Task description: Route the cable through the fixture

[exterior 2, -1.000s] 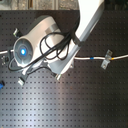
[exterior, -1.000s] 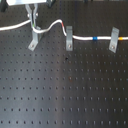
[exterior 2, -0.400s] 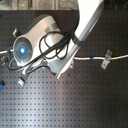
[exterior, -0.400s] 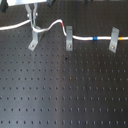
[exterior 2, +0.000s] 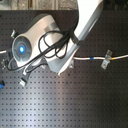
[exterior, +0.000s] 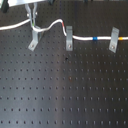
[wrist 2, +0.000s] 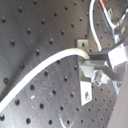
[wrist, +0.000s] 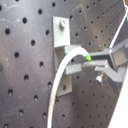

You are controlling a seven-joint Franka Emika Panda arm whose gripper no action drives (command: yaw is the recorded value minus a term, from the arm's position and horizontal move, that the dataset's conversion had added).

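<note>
The white cable (exterior: 55,24) runs from the first exterior view's left edge up into my gripper (exterior: 33,22), then on through two narrower grey clips. Its blue band (exterior: 94,37) lies between those clips. The gripper is shut on the cable just above the grey fixture (exterior: 34,40). In both wrist views the cable (wrist: 59,85) (wrist 2: 40,70) arcs over the fixture (wrist: 64,37) (wrist 2: 86,75) into the fingertips (wrist: 102,56) (wrist 2: 102,57). Whether it sits between the prongs I cannot tell. In the second exterior view the arm hides the fixture; only a stretch of cable (exterior 2: 90,58) shows.
Two narrower clips (exterior: 69,38) (exterior: 114,39) hold the cable to the first exterior view's right of the fixture. Two clips show in the second exterior view. The black perforated board (exterior: 65,90) spreads below. The arm's own dark hoses (exterior 2: 50,42) loop over its body.
</note>
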